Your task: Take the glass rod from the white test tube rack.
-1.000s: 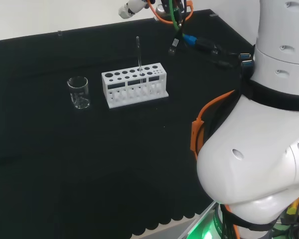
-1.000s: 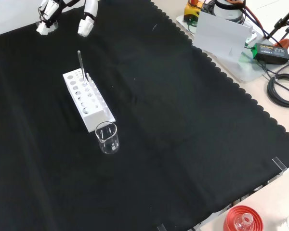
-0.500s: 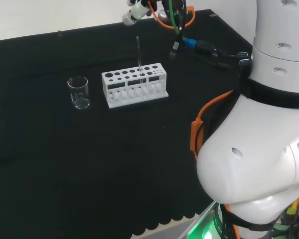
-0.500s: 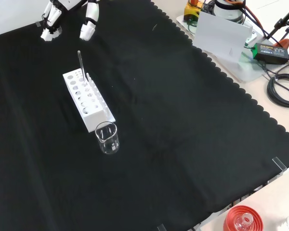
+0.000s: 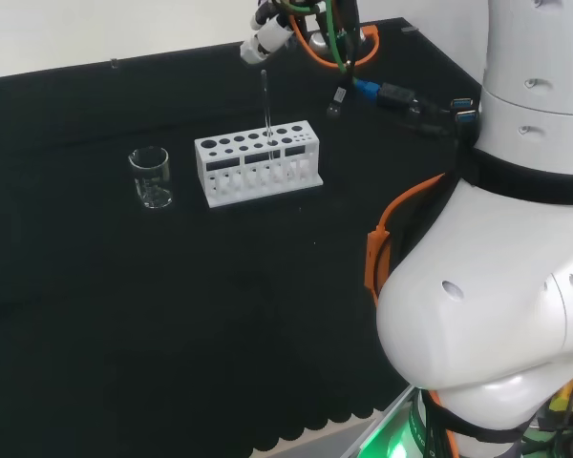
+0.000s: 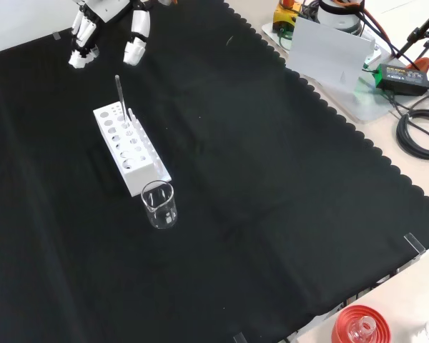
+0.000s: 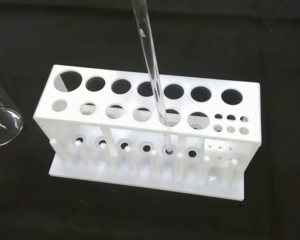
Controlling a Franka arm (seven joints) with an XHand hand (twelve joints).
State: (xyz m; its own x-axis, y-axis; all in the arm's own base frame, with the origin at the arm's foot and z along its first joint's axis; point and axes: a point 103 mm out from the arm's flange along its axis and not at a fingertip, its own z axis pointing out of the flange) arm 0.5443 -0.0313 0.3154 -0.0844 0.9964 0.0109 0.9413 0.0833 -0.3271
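**Rod in rack, beaker beside it**

In the head view the rack (image 5: 258,163) stands mid-cloth with the rod (image 5: 266,107) upright in one of its holes. The beaker (image 5: 151,177) sits to the rack's left. The hand (image 5: 267,33) hangs above the rod's top.

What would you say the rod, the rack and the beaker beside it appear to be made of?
The rod looks like clear glass: see-through, with bright edge glints. The rack looks like matte white plastic, opaque and evenly coloured, though the finish alone cannot confirm that. The beaker is transparent with shiny rim highlights, so glass or clear plastic.
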